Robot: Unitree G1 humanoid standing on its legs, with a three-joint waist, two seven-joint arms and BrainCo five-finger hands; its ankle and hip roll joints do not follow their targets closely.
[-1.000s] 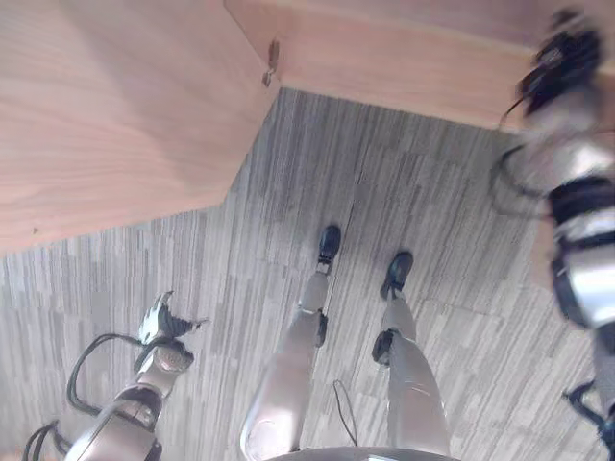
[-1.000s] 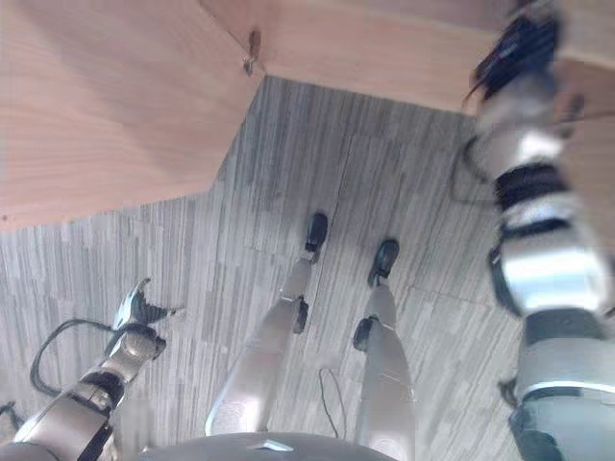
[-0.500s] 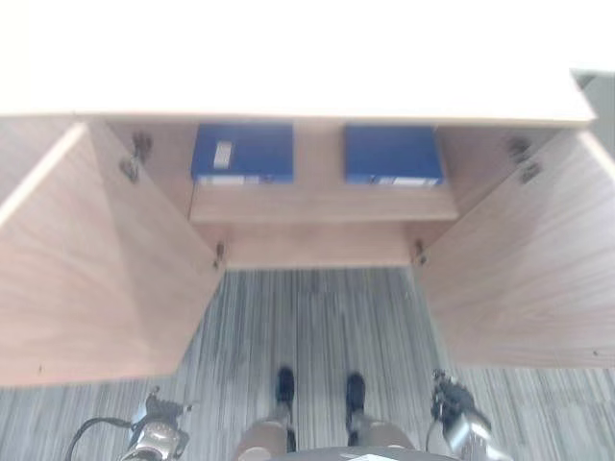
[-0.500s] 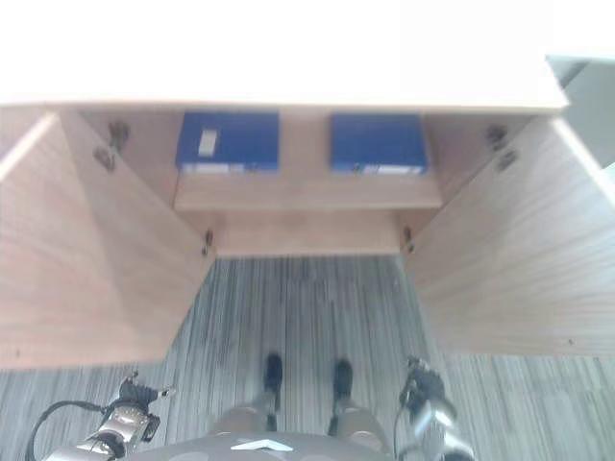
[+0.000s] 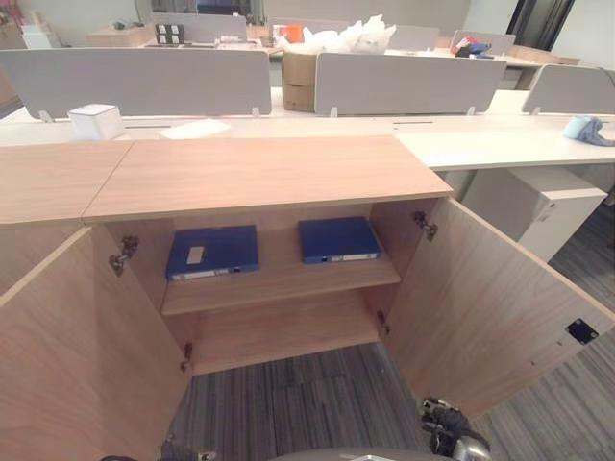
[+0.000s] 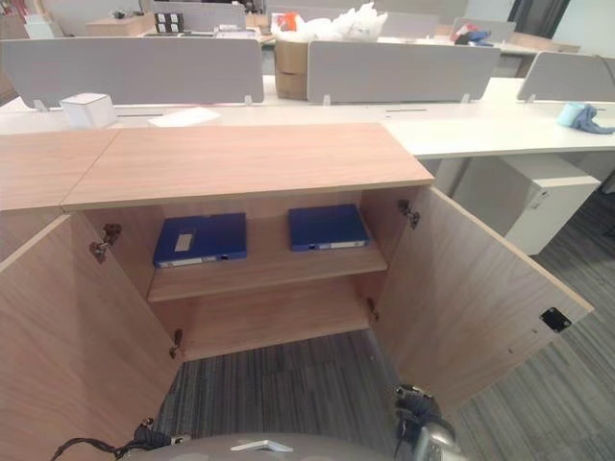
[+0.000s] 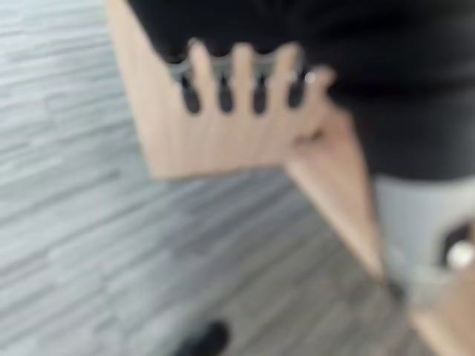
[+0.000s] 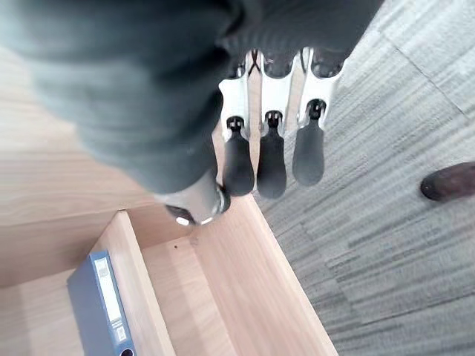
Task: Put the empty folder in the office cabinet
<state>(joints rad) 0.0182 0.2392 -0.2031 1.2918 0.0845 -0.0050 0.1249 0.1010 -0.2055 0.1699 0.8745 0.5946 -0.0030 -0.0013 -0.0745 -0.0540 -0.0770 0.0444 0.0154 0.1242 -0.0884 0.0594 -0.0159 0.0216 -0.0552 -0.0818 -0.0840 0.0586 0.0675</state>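
The wooden office cabinet (image 5: 259, 173) stands in front of me with both doors swung open. Two blue folders lie flat on its upper shelf (image 5: 279, 280): one on the left (image 5: 212, 252) with a white label, one on the right (image 5: 336, 238). The lower compartment (image 5: 279, 331) holds nothing. My right hand (image 5: 447, 437) hangs low by the right door (image 5: 490, 317), fingers (image 8: 271, 156) mostly curled, holding nothing; past it the right wrist view catches a blue folder (image 8: 100, 304). My left hand (image 7: 241, 70) hangs beside the left door (image 5: 67, 355), fingers straight, nothing in it.
Behind the cabinet run white desks with grey partitions (image 5: 144, 82). On them sit a small white box (image 5: 96, 121), a cardboard box (image 5: 300, 69) and a blue cloth (image 5: 586, 128). A white pedestal (image 5: 538, 206) stands right of the cabinet. Grey striped carpet (image 5: 288, 413) covers the floor.
The head camera has tilted up from the floor to the whole cabinet and desks. My right arm, stretched out at the right a second ago, has drawn back toward me.
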